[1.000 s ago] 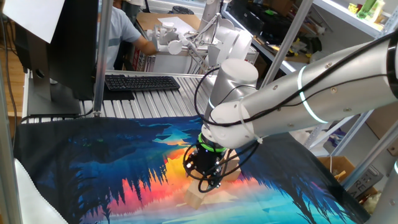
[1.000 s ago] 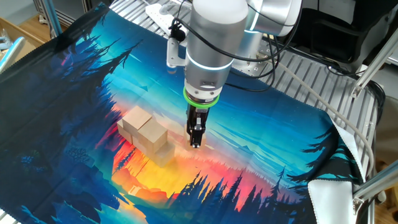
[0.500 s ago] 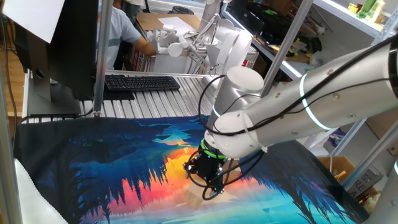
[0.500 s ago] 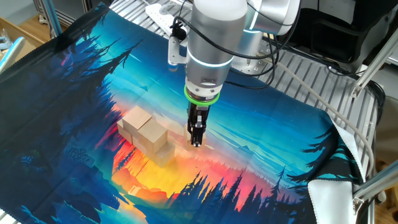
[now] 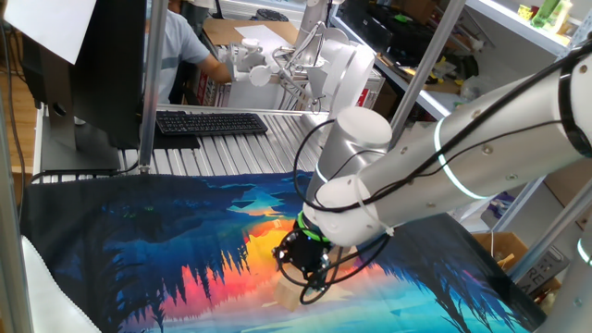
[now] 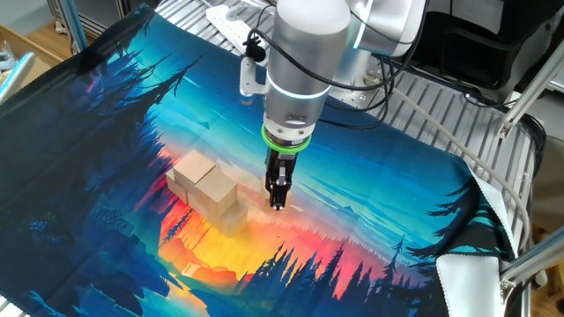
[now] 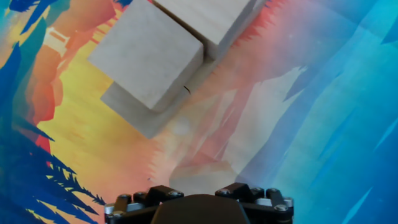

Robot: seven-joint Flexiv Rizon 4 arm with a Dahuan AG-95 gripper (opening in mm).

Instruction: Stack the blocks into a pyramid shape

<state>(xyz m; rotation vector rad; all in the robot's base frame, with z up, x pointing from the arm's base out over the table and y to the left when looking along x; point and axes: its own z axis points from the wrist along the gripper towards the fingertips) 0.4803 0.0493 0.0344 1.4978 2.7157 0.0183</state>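
Several tan wooden blocks point(image 6: 211, 192) sit in a tight pile on the picture cloth point(image 6: 370, 220). Two blocks lie on top, and a lower one point(image 6: 233, 217) sticks out at the front. My gripper point(image 6: 277, 202) points straight down just right of the pile, close above the cloth and right at a single block that stands apart. In the hand view the top blocks point(image 7: 149, 53) and a lower one point(image 7: 138, 115) fill the upper left. Only the gripper's base point(image 7: 199, 205) shows there, with no fingers and nothing between the jaws, so it is open. In one fixed view the gripper point(image 5: 308, 282) hides the pile.
The colourful cloth point(image 5: 139, 240) covers the table. Behind it lie a keyboard point(image 5: 211, 122) and a monitor point(image 5: 97, 65) on the slatted metal top, and a person sits beyond them. Metal frame posts point(image 5: 155, 83) stand at the back. A white cloth point(image 6: 471, 282) lies at the corner.
The arm's wrist has sunk and shifted a little over the cloth. The blocks have not moved.
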